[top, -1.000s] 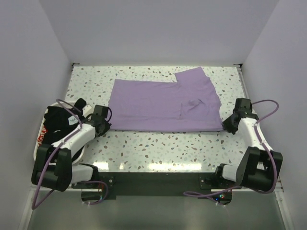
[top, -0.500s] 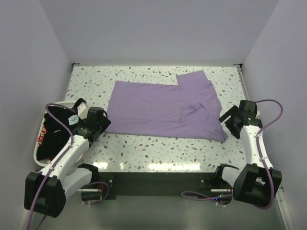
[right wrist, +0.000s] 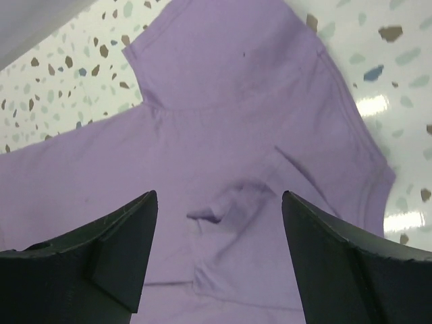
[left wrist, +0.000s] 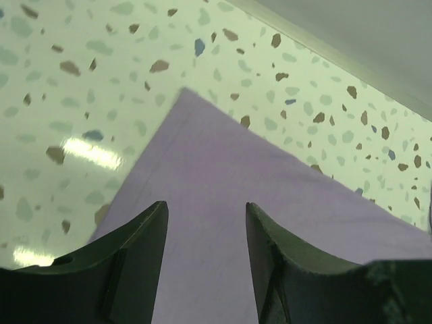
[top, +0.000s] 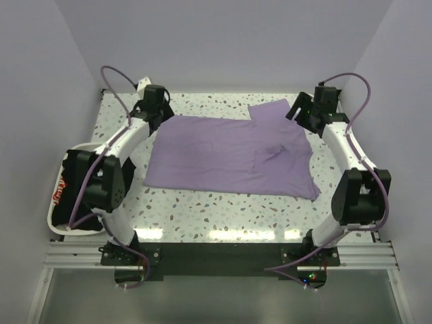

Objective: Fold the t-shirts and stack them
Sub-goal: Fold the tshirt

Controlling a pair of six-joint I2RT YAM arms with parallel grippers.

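Lavender t-shirt (top: 229,155) lies spread flat in the middle of the speckled terrazzo counter (top: 202,202). The cloth is soft and matte and forms a rough rectangle, with one short sleeve jutting out as a square flap at its far right corner. A small pucker breaks the smooth surface towards the right side, and my right wrist view shows it as a raised fold beside a stitched seam.

My left claw (left wrist: 206,216) hangs over the shirt's far left corner, a clean sharp point of fabric. Its dark fingers are apart and hold nothing. My right claw (right wrist: 219,202) hovers above the sleeve end, its fingers spread wide and empty.

At the counter's left edge, black t-shirts (top: 67,169), one with a red-and-white print, lie crumpled in a white tray (top: 50,214), partly hidden behind my left arm.
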